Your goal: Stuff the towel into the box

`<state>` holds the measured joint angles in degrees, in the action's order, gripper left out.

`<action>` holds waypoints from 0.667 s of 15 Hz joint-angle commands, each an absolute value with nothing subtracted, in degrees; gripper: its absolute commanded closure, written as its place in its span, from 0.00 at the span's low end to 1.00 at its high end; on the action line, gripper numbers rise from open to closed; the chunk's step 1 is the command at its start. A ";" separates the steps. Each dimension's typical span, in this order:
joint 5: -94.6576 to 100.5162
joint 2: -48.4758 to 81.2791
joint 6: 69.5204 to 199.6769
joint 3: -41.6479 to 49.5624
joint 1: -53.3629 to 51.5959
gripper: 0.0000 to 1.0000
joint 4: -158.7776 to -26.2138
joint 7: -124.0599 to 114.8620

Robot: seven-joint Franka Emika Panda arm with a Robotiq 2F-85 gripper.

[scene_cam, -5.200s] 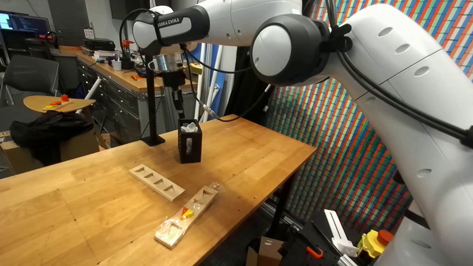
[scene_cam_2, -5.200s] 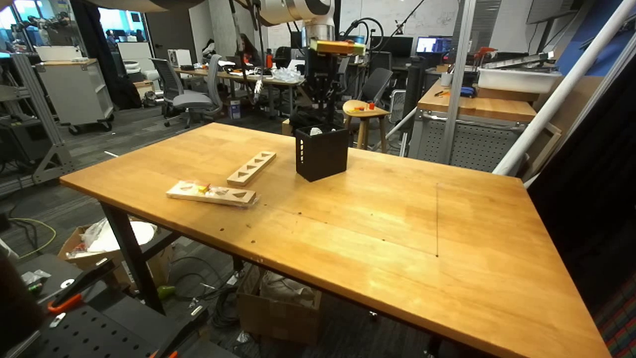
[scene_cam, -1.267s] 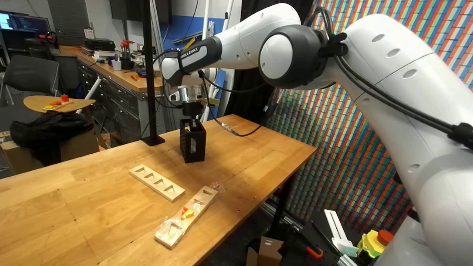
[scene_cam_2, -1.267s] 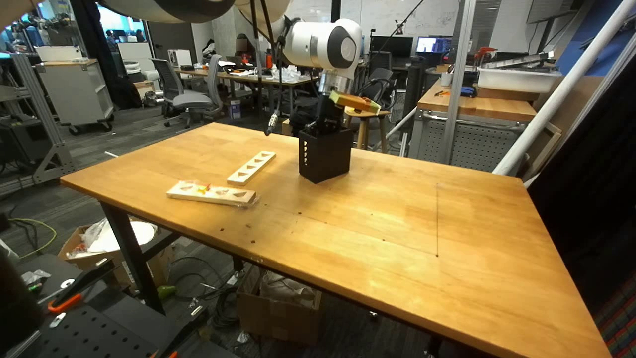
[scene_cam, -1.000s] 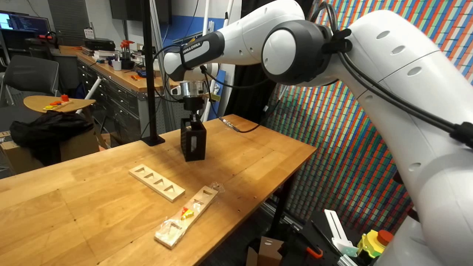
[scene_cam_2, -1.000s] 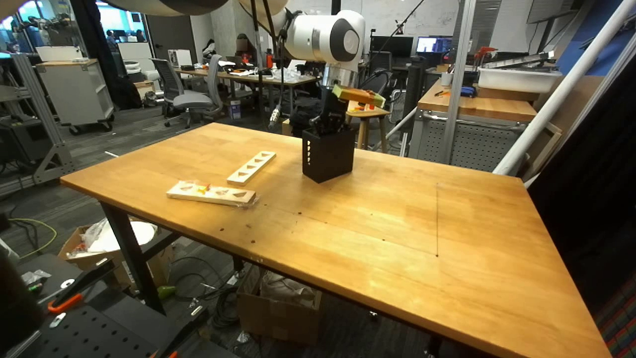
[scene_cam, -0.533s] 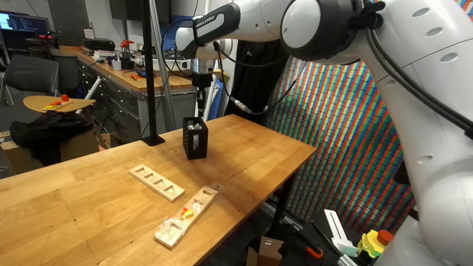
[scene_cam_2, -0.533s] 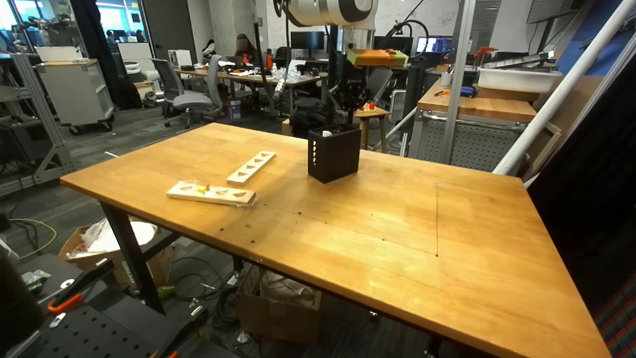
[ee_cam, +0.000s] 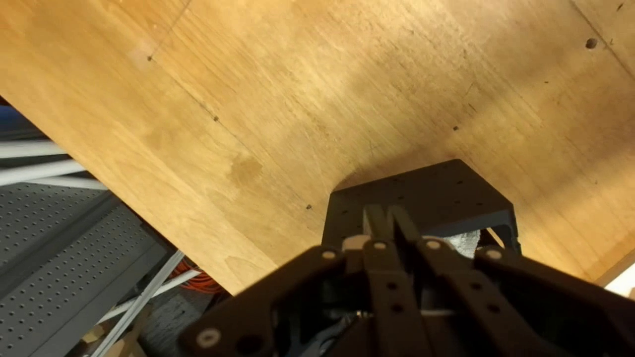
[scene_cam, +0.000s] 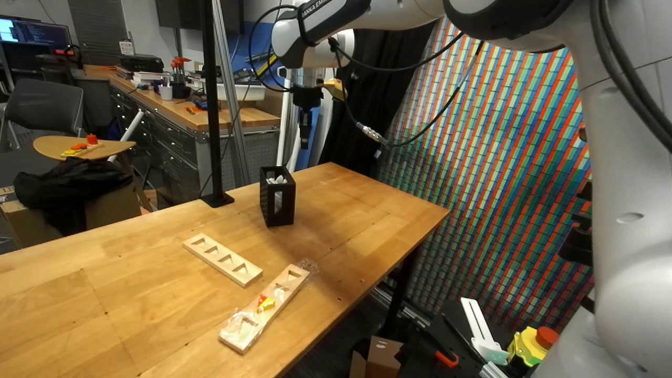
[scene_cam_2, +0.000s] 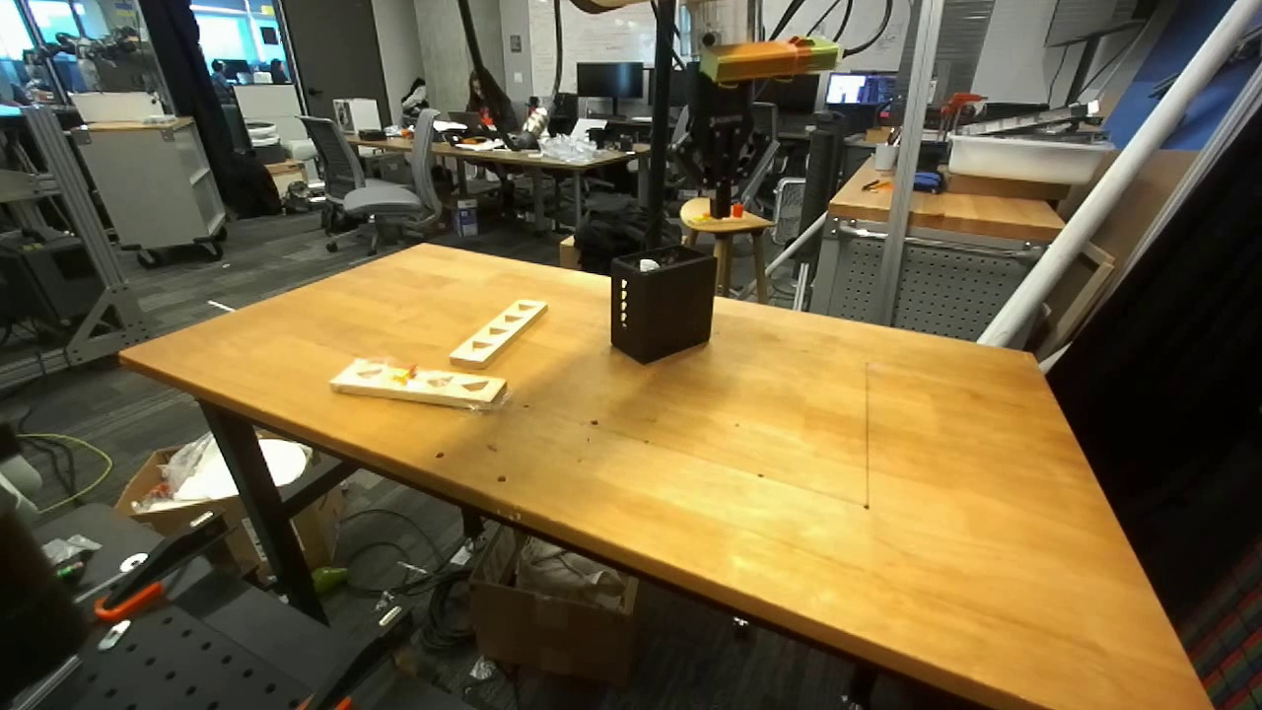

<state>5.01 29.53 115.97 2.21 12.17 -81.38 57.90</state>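
Wrist view: gripper [ee_cam: 387,213], narrow, both fingers [ee_cam: 375,223] drawn together, seen across part of the box [ee_cam: 429,191].

Position of gripper: pointing down in both exterior views, higher than the box's rim and apart from it. A little over a second ago it was down in the box's mouth; half a second ago, just above it; now higher again.

Towel [scene_cam: 276,180]: white, bunched, inside the box; visible at the open top and through the side slot in an exterior view, with a patch beside the gripper in the wrist view. Less of it shows at the top than in the earliest frame.

Black box: upright on the table [scene_cam_2: 789,424]; shifted along it since the earliest frame, same place as half a second ago.

Plain board [scene_cam: 218,254]: wooden, triangular recesses. Film-wrapped board [scene_cam: 256,319]: wooden, red and yellow pieces [scene_cam: 266,304] on it. Both lie well apart from the box, unmoved.
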 commanded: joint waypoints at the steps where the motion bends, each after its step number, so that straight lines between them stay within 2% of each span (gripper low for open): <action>1: 5.42 28.38 116.32 2.29 12.25 0.84 -82.86 57.46; 3: 5.51 26.86 116.73 2.44 12.21 0.72 -84.91 57.20; 10: 5.51 26.44 117.29 2.45 12.19 0.71 -85.91 56.91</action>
<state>5.53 26.40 117.51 2.46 12.16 -86.11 56.86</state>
